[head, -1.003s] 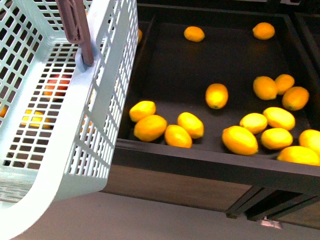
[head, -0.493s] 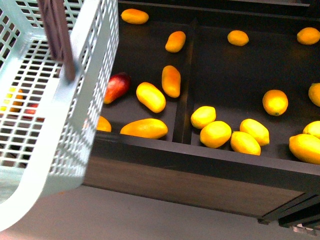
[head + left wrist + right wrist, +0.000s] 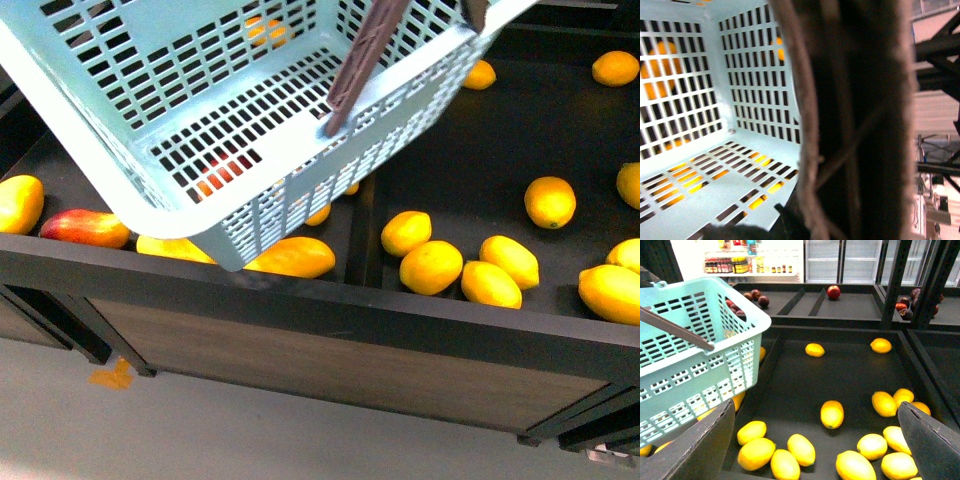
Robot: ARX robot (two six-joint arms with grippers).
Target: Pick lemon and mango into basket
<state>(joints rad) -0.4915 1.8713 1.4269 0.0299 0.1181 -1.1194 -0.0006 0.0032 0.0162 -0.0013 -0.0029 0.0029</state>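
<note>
The turquoise basket (image 3: pixel 250 110) hangs tilted over the left bin, its brown handle (image 3: pixel 365 60) raised. My left gripper (image 3: pixel 805 220) is shut on that handle, which fills the left wrist view; nothing lies on the basket floor (image 3: pixel 705 185). A dark red mango (image 3: pixel 85 228) lies at the bin's front left, beside the basket's lower corner. Several lemons (image 3: pixel 431 267) sit in the right bin. My right gripper (image 3: pixel 812 450) is open above them, with several lemons (image 3: pixel 832 413) between its fingers (image 3: pixel 690 450) in that view and the basket (image 3: pixel 695 355) to its side.
All-yellow mangoes (image 3: pixel 290 257) lie under the basket's front edge. A dark divider (image 3: pixel 365 235) splits the bins, and a front rail (image 3: pixel 400 320) runs along them. Behind are shelves with red apples (image 3: pixel 833 291) and black uprights (image 3: pixel 895 285).
The basket has swung from the left edge up and rightward across the top of the front view, tilting more. That uncovered the red mango and the left bin. The view itself shifted left earlier.
</note>
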